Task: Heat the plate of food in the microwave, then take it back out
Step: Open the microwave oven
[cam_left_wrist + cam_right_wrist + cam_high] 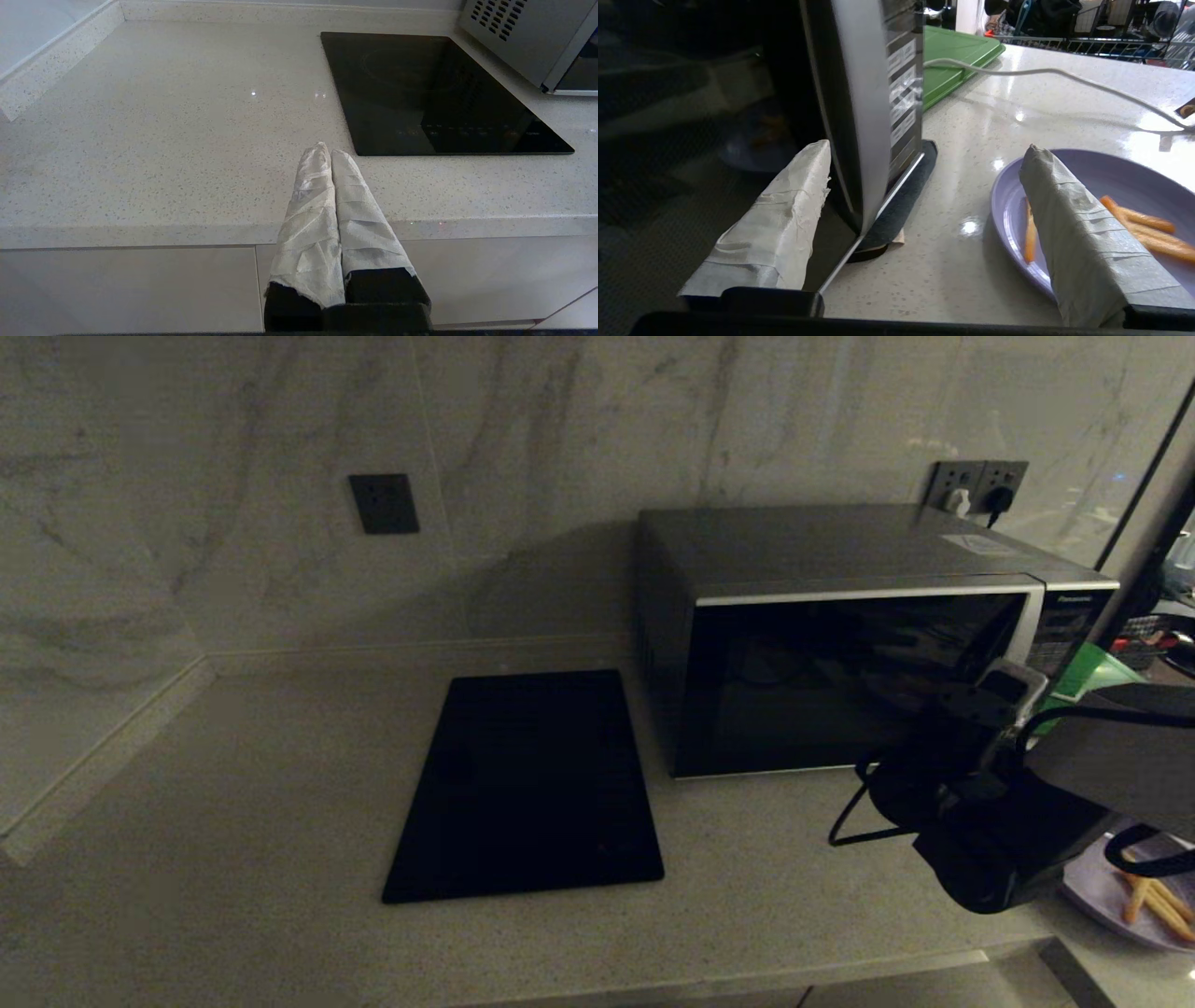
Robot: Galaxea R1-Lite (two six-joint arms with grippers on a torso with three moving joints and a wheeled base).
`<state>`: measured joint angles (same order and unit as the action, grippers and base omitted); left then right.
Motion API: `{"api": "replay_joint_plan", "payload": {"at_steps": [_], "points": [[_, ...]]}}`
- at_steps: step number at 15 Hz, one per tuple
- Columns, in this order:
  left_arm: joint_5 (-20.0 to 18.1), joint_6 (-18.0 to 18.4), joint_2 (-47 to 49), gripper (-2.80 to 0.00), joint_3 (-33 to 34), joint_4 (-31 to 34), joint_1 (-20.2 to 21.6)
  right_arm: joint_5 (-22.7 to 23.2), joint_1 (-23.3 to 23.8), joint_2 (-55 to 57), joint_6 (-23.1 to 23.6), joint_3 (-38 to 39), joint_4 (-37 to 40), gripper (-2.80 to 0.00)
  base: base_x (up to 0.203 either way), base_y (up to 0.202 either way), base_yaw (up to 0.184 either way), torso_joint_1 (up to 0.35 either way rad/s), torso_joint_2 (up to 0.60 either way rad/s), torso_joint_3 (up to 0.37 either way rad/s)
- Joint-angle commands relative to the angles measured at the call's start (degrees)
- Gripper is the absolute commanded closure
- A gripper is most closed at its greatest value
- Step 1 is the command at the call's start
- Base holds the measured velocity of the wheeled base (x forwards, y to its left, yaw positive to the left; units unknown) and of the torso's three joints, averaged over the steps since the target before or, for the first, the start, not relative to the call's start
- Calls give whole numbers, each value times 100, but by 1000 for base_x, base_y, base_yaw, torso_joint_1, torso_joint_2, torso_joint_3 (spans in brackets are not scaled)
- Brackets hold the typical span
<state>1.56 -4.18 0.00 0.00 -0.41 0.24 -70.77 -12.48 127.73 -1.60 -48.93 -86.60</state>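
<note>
The black and silver microwave (840, 644) stands at the back right of the counter with its dark glass door closed. My right gripper (927, 147) is open wide at the door's right side. One wrapped finger (784, 219) is in front of the glass, and the curved silver handle (859, 116) stands between the fingers. The other finger (1078, 224) hangs over the lilac plate (1106, 172), which lies on the counter right of the microwave with several fries (1139, 219) on it. The plate (1102, 891) shows partly under my right arm. My left gripper (329, 151) is shut and empty above the counter's front edge.
A flat black cooktop (532, 784) lies left of the microwave. A green board (957, 51) sits behind the microwave's right side, and a white cable (1064, 77) runs across the counter beyond the plate. Wall sockets (980, 485) sit above the microwave.
</note>
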Motion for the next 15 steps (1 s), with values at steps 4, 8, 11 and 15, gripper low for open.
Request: {"api": "replay_joint_plan", "payload": {"at_steps": [4,8,11,15], "points": [[2,-4,9,0,0,-2,2,-34,89,592,56,-580,-32,-280,0,0,0,0,0,0],[2,-4,9,0,0,-2,2,-28,259,613,364,-991,-23,-280,0,0,0,0,0,0],[2,-4,9,0,0,-2,2,-16,381,646,558,-1175,-27,-280,0,0,0,0,0,0],[2,-4,9,0,0,-2,2,-33,462,581,626,-1175,-32,-280,0,0,0,0,0,0]]}}
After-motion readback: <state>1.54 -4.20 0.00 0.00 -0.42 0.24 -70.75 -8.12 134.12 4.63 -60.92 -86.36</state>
